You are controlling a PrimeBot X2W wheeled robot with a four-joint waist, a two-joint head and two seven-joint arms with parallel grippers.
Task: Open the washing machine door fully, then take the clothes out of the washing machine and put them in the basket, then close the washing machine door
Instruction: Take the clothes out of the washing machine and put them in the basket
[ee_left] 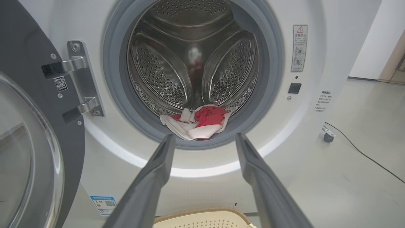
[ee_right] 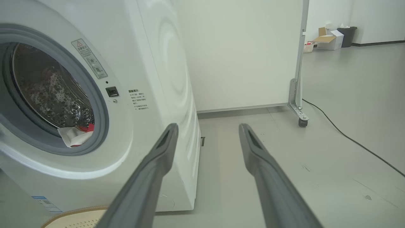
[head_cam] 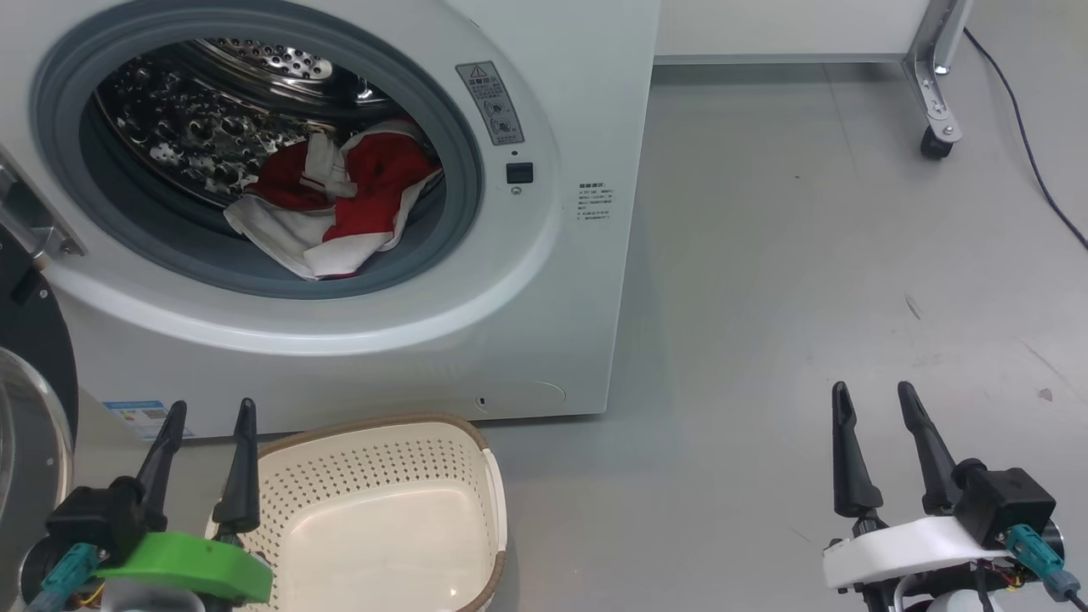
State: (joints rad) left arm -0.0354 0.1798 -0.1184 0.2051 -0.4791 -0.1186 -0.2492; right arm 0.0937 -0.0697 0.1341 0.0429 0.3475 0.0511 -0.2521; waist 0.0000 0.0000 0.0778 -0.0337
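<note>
Clothes [ee_left: 199,122] lie inside washing machine [ee_left: 316,38], beyond left end effector [ee_left: 204,135].

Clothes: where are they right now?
Head view, upper left: the clothes lie inside the washing machine, spilling onto its grey rubber ring, with the basket on the floor below.

Left tool [head_cam: 212,406] spread wide, nothing held. Basket [head_cam: 374,422] just right of it, washing machine door [head_cam: 34,357] swung open on its left, clothes [head_cam: 340,204] ahead in the drum [head_cam: 195,127]. Right tool [head_cam: 873,389] spread too, w/ grey floor [head_cam: 807,255] ahead.
</note>
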